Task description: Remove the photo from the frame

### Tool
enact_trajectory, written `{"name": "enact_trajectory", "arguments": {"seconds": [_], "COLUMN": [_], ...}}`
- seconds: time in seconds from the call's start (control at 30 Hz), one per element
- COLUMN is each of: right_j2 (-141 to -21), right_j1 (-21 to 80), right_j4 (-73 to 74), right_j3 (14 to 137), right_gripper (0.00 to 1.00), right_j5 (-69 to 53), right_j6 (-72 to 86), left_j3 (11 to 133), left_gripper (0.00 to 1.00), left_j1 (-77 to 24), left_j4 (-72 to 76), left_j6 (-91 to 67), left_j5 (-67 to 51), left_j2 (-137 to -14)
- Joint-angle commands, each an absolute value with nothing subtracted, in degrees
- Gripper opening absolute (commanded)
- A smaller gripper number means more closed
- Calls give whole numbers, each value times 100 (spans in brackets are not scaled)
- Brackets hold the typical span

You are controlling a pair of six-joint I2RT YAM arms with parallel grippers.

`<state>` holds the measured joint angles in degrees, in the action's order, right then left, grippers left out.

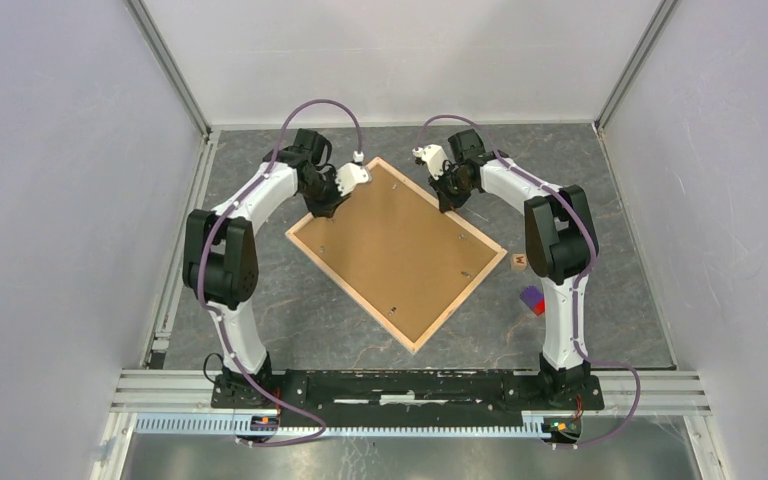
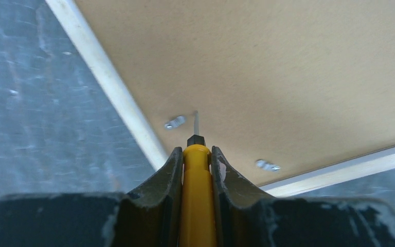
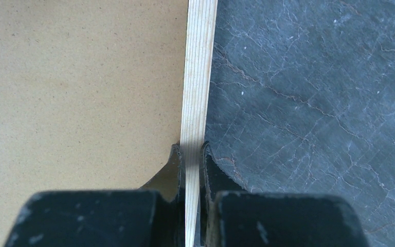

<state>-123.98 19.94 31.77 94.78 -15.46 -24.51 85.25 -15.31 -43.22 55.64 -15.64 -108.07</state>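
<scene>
Diagonally, frame (image 1: 353,292) face-down, long axis far-left to near-right

right pincer (image 3: 191,154) clamped on frame (image 3: 198,77) wood edge | brown backing (image 3: 77,87) left | grey table (image 3: 313,103) right

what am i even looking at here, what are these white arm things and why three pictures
Two robot arms bolted to a table. The wide picture is from a camera above and behind them; the two close-ups come from cameras on the wrists. On the table lies a picture frame, face down, its brown backing panel up, plus a small wooden block and a purple-and-red block to the right. The left gripper is shut on a yellow screwdriver, tip near a metal clip. The right gripper pinches the frame's pale wood edge.
</scene>
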Motion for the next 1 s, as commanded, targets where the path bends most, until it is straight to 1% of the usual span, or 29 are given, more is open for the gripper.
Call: {"name": "enact_trajectory", "arguments": {"seconds": [0.0,0.03,0.07,0.17,0.3,0.43,0.53,0.6,0.8,0.87,0.97], "right_j2": [-12556,-12515,-12476,-12302,-12127,-11797,-11444,-11286,-11103,-11084,-11057], "right_j1": [2005,2011,2012,1994,1910,1824,1835,1873,2272,2463,2763], "right_j4": [3112,3119,3128,3079,3195,3251,3200,3173,3199,3212,3201], "right_j3": [9326,9337,9362,9457,9803,9945,9770,9682,9590,9551,9501], "right_gripper": [0,0,3,17,38,49,57,60,60,59,57], "right_j5": [-1723,-1779,-1824,-1853,-2191,-2773,-3536,-4043,-4949,-5079,-4952], "right_j6": [-2581,-2552,-2534,-2458,-2562,-2826,-2898,-2830,-2566,-2540,-2540], "left_j3": [9252,9377,9473,9608,9760,9836,9795,9752,9557,9481,9401], "left_gripper": [2,2,2,2,2,2,2,2,2,2,2], "left_j1": [-1319,-1259,-1207,-1025,-906,-910,-915,-943,-1087,-1135,-1199], "left_j4": [-4854,-4799,-4746,-4604,-4669,-4840,-4864,-4876,-4914,-4921,-4922], "left_j6": [3565,3268,2970,2272,1670,1176,700,390,-122,-240,-341], "left_j5": [-2361,-2442,-2523,-2880,-3293,-3599,-3954,-4195,-4758,-4955,-5212], "left_j2": [-11007,-11029,-11036,-11035,-11045,-11020,-10953,-10956,-10930,-10935,-10930]}}
